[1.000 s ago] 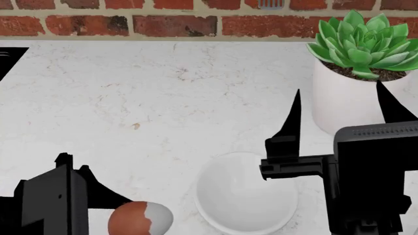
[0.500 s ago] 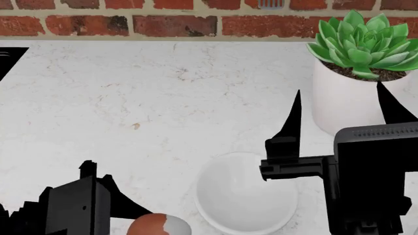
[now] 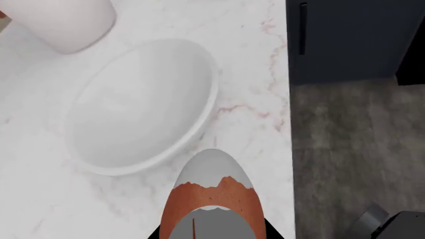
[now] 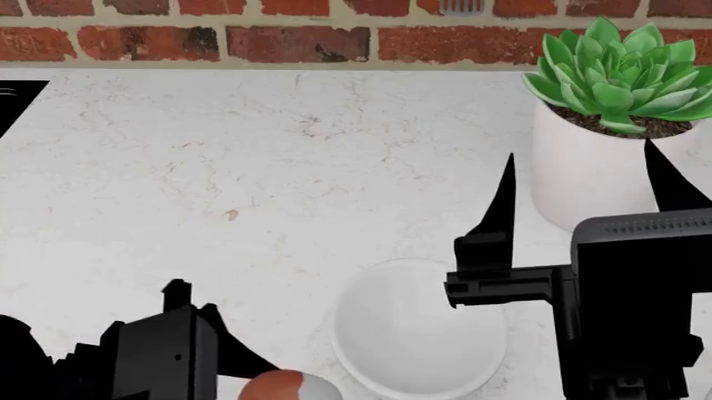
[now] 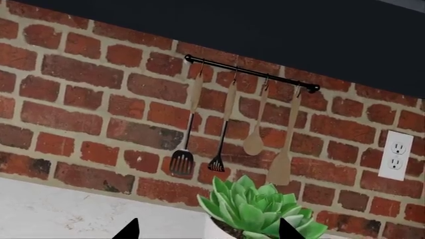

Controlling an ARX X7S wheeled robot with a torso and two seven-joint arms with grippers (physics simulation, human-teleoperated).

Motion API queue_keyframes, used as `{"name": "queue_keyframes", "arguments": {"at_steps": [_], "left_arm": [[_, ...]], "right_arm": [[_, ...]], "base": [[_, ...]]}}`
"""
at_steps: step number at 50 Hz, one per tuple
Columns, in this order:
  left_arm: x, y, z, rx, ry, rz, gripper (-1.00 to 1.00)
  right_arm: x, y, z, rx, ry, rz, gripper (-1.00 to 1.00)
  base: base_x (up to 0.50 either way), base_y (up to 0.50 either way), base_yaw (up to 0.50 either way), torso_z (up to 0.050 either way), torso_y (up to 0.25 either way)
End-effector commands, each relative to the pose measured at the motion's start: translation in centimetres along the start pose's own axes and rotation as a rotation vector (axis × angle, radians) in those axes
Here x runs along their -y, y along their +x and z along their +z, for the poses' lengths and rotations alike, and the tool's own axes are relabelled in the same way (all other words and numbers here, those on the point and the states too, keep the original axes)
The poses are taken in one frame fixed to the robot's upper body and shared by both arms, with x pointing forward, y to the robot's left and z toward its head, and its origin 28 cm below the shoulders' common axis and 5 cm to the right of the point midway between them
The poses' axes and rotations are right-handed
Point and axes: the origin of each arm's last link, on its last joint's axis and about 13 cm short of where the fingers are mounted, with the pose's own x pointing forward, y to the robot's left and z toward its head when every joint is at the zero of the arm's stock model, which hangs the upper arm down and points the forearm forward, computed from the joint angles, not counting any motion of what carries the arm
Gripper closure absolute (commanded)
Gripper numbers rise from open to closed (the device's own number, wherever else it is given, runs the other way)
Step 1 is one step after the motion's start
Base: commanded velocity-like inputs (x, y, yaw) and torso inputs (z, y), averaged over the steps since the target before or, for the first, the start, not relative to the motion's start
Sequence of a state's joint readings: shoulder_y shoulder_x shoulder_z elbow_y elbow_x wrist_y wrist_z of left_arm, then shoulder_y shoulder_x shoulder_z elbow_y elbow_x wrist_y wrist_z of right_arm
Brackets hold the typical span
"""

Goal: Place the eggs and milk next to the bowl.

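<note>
My left gripper point(image 4: 262, 379) grips brown egg point(image 3: 211, 199), bowl point(image 3: 139, 107) just ahead, near counter edge. My right gripper point(image 4: 579, 179) spread wide, empty, plant pot point(image 4: 589, 171) between fingers.

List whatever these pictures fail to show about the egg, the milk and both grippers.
- Reddish-brown egg: the head view's bottom edge cuts it off; in the left wrist view its rear lies between the left gripper's fingers, contact hidden.
- Milk bottle and tan egg: in no view.
- Right gripper: fingers spread, empty; the wrist view shows only the fingertips.
- Bowl: the right arm covers part of its rim in the head view.
</note>
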State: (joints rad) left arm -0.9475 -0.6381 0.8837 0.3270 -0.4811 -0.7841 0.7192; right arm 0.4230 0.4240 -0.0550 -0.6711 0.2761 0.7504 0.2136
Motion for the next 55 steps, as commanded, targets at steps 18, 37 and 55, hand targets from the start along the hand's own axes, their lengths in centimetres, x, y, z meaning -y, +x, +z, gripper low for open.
{"name": "queue_keyframes", "arguments": {"at_steps": [18, 37, 55], "left_arm": [[-0.4, 2.4, -0.7, -0.012, -0.023, -0.021, 1.0], [-0.9, 3.5, -1.8, -0.038, -0.028, -0.02, 1.0], [-0.8, 4.2, -2.2, -0.039, -0.013, -0.048, -1.0]], "right_arm": [[0.5, -0.2, 0.0, 0.008, 0.006, -0.021, -1.0], [0.5, -0.2, 0.0, 0.006, 0.006, -0.022, -1.0], [0.5, 0.0, 0.0, 0.003, 0.002, -0.025, -1.0]], "base": [[0.0, 0.0, 0.0, 0.0, 0.0], [0.0, 0.0, 0.0, 0.0, 0.0], [0.0, 0.0, 0.0, 0.0, 0.0]]}}
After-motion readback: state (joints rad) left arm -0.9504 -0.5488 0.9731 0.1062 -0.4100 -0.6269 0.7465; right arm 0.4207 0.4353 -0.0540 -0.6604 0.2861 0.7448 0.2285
